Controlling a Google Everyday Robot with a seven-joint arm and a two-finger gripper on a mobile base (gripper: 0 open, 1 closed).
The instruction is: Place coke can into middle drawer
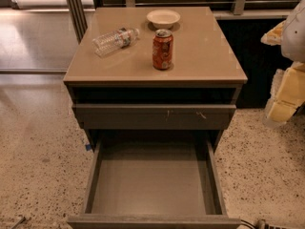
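Note:
The coke can, red-orange with a silver top, stands upright near the front edge of the cabinet's tan top. Below it the middle drawer is pulled far out toward me, and its flat grey floor is bare. My gripper hangs at the right edge of the view, beside the cabinet's right side. It is well apart from the can and holds nothing that I can see. Part of it is cut off by the frame edge.
A clear plastic water bottle lies on its side left of the can. A shallow white bowl sits behind the can. A grey drawer front with pale scratch marks sits above the open drawer. Speckled floor surrounds the cabinet.

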